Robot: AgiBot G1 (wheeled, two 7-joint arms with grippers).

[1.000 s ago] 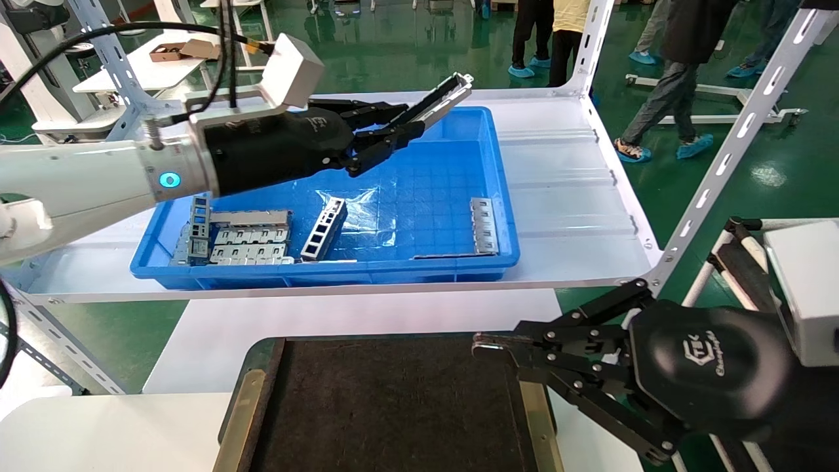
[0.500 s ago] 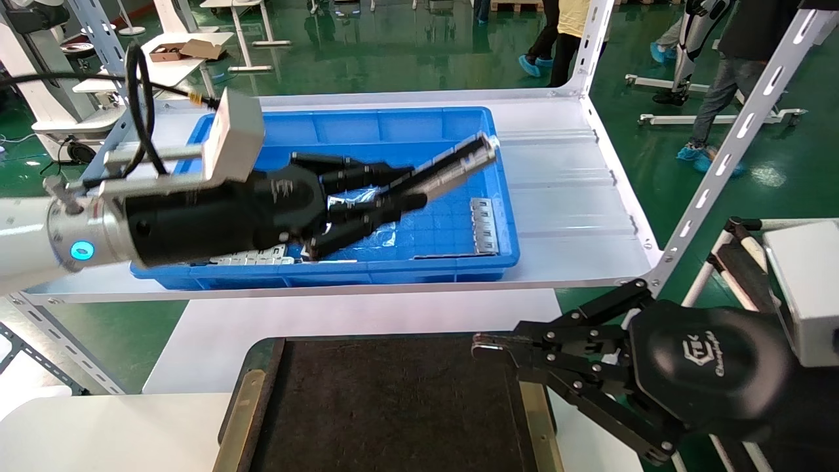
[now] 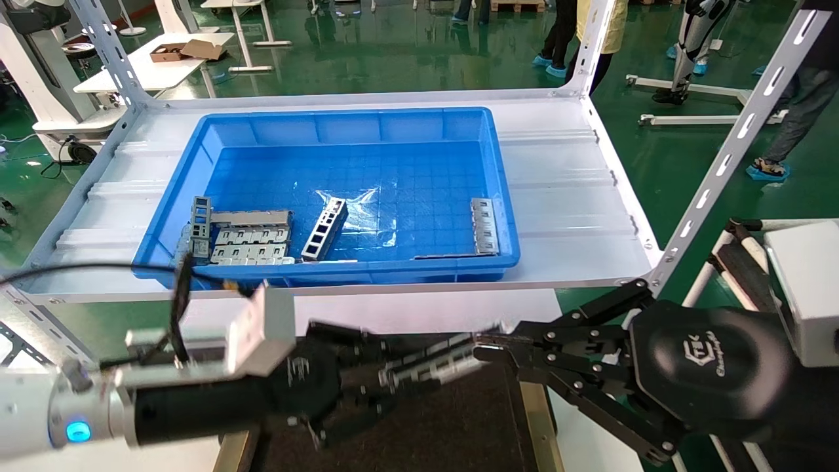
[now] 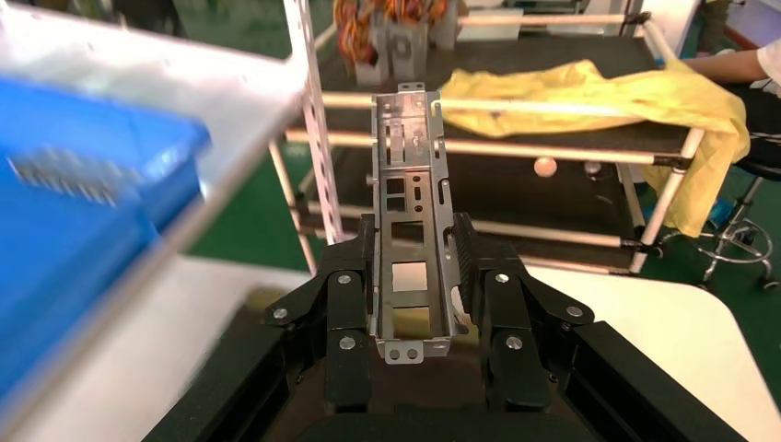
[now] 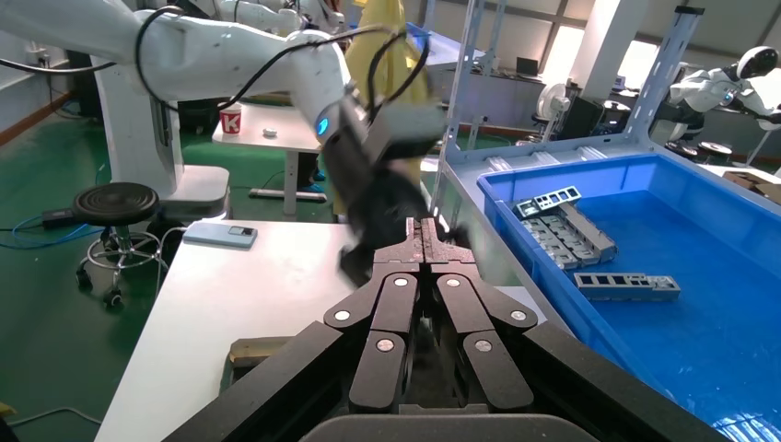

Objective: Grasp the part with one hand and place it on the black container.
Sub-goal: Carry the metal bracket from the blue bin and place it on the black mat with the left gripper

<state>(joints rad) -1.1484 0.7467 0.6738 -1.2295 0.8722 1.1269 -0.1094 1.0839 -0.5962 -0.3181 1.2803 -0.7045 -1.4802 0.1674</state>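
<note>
The part [image 3: 436,364] is motion-blurred between the left gripper's [image 3: 387,380] fingers, its cut-outs unreadable in the head view. The black container [image 3: 446,426] runs off the lower edge, largely covered beneath those fingers.

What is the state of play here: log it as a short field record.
left gripper: shut on the part, above the black container
part: gripped along its long sides, pointing toward the right gripper
right gripper: shut, holding nothing, over the container's right edge
black container: nothing resting on the visible surface
blue bin: more metal pieces inside, on the shelf beyond
</note>
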